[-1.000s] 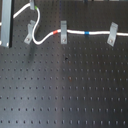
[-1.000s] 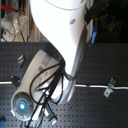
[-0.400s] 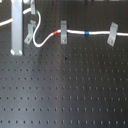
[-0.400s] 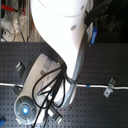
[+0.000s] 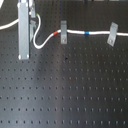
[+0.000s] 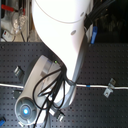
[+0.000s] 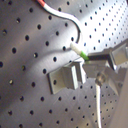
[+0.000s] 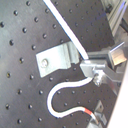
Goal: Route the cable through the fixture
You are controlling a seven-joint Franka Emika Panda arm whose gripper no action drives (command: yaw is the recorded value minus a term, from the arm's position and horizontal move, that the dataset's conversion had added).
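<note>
- The end effector (image 8: 95,67) looks clenched on the cable (image 5: 75,32). In both wrist views the white cord runs straight into the fingertips, close to its green band (image 7: 81,54).
- The fixture (image 8: 55,59) sits just beside those fingertips on the bench (image 5: 65,90). In the second wrist view the cable crosses its outer edge, but I can't tell whether it is seated under the hook.
- The rest of the cable lies at the first exterior view's right. It sags in a loop below the end effector, rises to the middle clip (image 5: 63,33), then runs on to the far clip (image 5: 112,34).
- To do this step well, I'd keep the cord taut and low against the bench so it slides under the slanted hook and doesn't ride over it.
- That loop is the only slack, so move slowly. A hard pull could drag the cord out of the middle clip.
- Keep the grip steady near the green band and let go only once the cord sits in the fixture.
</note>
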